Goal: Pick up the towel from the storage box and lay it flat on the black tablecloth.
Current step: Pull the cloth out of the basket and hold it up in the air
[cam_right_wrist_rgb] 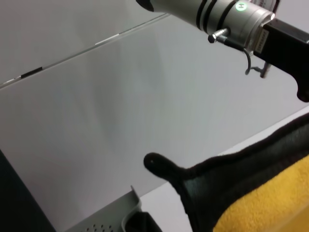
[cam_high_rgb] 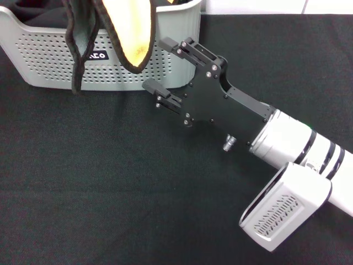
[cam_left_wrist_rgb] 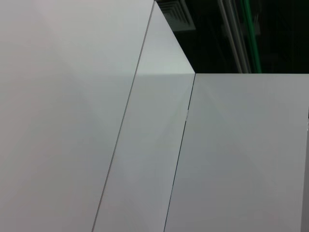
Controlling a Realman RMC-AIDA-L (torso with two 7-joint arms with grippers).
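The towel (cam_high_rgb: 129, 27) hangs in the air over the front wall of the storage box (cam_high_rgb: 49, 55), yellow-orange face and black hem showing, its top past the picture's edge. In the right wrist view the towel (cam_right_wrist_rgb: 260, 193) rises toward my left gripper's black body (cam_right_wrist_rgb: 289, 53), which holds it from above; its fingertips are out of view. My right gripper (cam_high_rgb: 157, 63) is open and empty, just right of the towel's lower tip and in front of the box. The black tablecloth (cam_high_rgb: 99, 176) covers the table.
The box stands at the back left of the cloth, its rim also showing in the right wrist view (cam_right_wrist_rgb: 111, 215). My right arm (cam_high_rgb: 287, 143) reaches in from the lower right. The left wrist view shows mostly pale wall panels.
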